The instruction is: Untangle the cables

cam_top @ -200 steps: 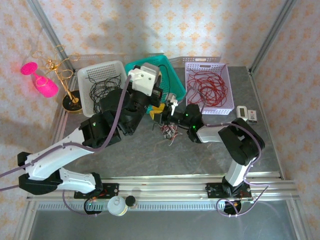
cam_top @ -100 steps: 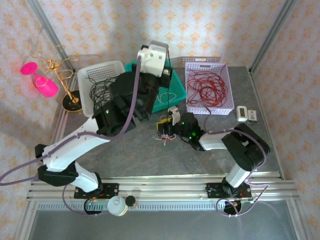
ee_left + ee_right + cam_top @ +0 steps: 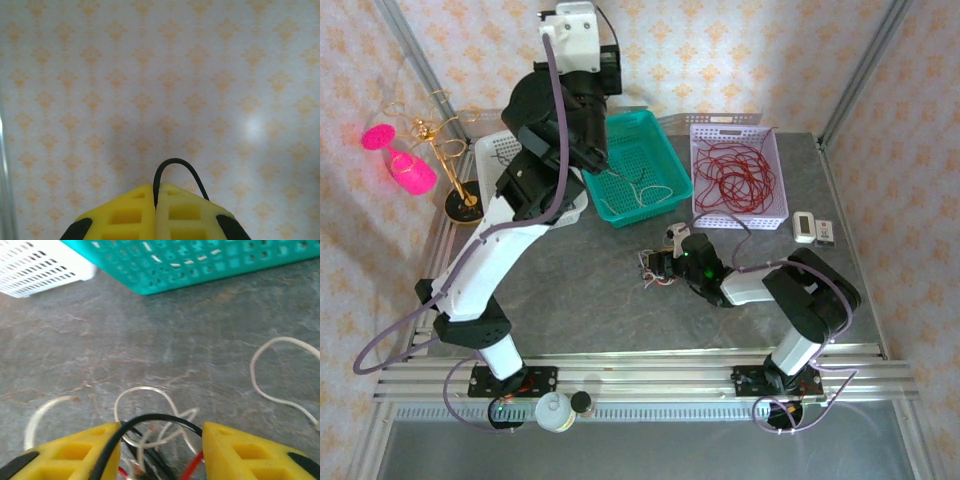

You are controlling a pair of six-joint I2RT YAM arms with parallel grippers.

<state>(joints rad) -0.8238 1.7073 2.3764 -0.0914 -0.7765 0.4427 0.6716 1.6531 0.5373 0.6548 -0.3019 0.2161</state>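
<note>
The cables lie as a small clump of white, black and red strands on the grey table, just in front of the teal basket. My right gripper is low at the clump, open, with its yellow fingers on either side of the knot; a black strand arches between them. A loose white strand lies to the right. My left gripper is raised high near the back wall, shut on a black cable that loops above the fingertips.
A white basket sits at the back left, partly behind my left arm. The teal basket has white strands in it, and the lilac basket has red ones. A gold wire stand, a pink goblet and a small white device stand at the sides.
My left arm has swung up and back to high above the baskets, still shut. My right gripper has come down onto the clump and opened wider.
</note>
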